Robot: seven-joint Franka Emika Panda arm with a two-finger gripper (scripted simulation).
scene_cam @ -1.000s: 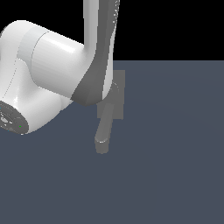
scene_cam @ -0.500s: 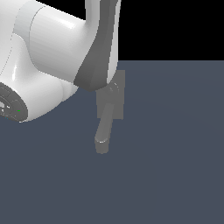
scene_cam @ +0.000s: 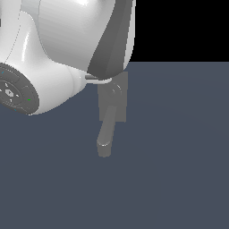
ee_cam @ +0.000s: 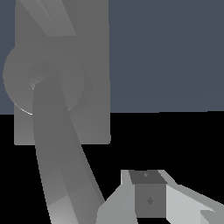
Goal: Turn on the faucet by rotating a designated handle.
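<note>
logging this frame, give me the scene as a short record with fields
fixture: matte grey faucet on a flat rectangular base plate
handle: thick grey bar, partly in the wrist view
arm: big white robot arm over the faucet's top
gripper: one finger visible; state unclear
surface: dark blue-grey floor
</note>
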